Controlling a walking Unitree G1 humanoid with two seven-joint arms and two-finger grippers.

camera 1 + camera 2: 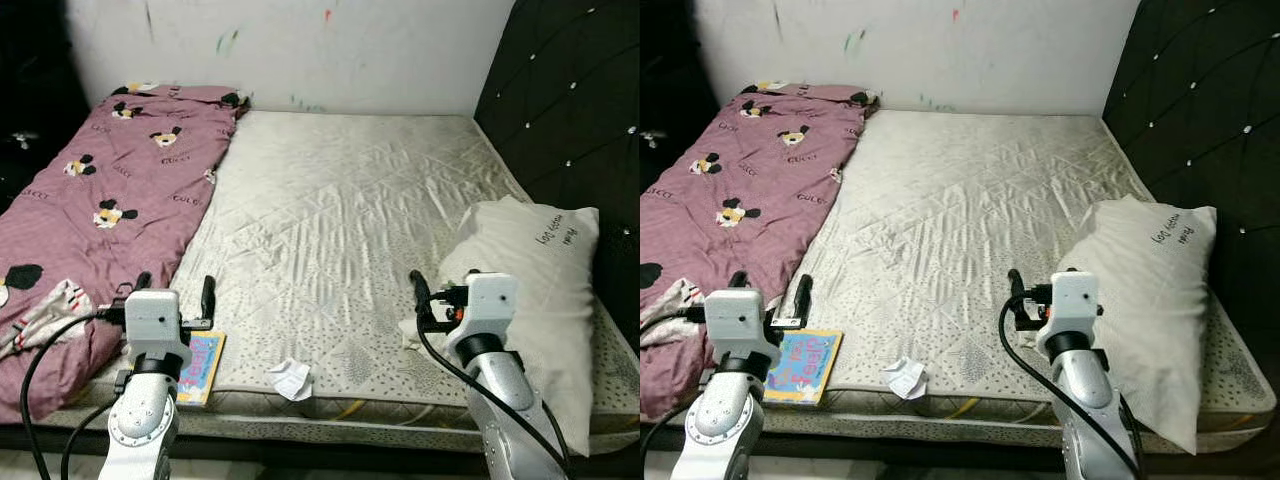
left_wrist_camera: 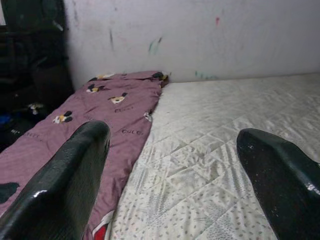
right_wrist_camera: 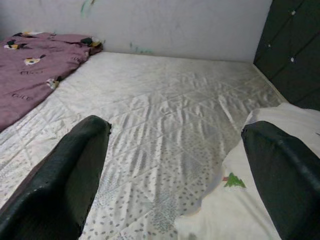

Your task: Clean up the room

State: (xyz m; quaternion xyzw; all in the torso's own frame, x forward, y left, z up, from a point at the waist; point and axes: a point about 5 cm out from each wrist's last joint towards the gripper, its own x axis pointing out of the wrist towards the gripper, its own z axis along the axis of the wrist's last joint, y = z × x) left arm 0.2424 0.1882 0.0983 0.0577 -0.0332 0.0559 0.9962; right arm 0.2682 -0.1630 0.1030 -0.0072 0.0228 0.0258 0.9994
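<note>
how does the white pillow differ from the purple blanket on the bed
The pillow is white with a small line of black writing and a green tree print; the blanket is purple with cartoon mouse prints. The pillow is plump and lies by the dark headboard; the blanket lies flat along the opposite edge. Both rest on the mattress.

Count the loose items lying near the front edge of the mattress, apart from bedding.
2. A colourful book lies at the front edge beside the purple blanket; a crumpled paper lies further right. The blanket may hide more.
</note>
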